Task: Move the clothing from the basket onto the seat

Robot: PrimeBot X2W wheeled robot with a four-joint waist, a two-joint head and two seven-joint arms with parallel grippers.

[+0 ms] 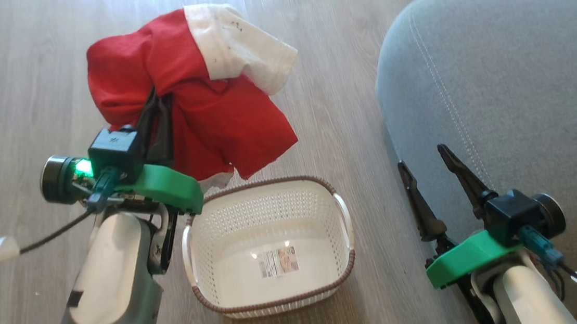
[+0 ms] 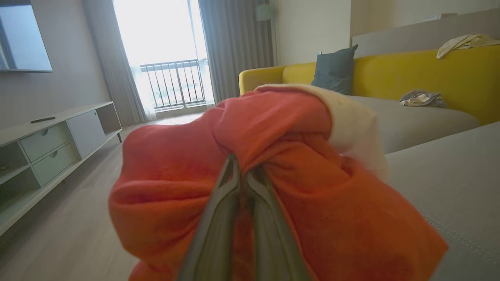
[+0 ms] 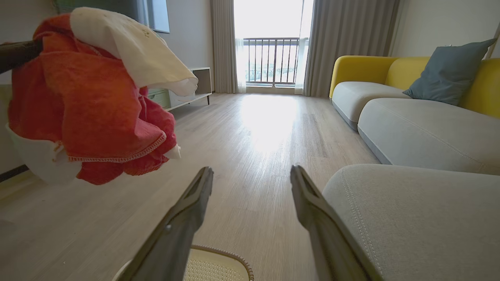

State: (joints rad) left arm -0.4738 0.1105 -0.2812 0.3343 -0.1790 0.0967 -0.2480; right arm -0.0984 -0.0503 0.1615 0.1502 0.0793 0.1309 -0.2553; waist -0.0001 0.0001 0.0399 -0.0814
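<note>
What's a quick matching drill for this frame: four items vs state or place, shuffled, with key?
Items
1. clothing
2. basket
3. left hand
4. right hand

States
A. open, holding nothing, at the edge of the seat
B. shut on red fabric
C. empty, standing on the floor
D. bunched up, hanging in the air above the basket's far side

Pairs: 1-D, 2-C, 3-B, 4-A
</note>
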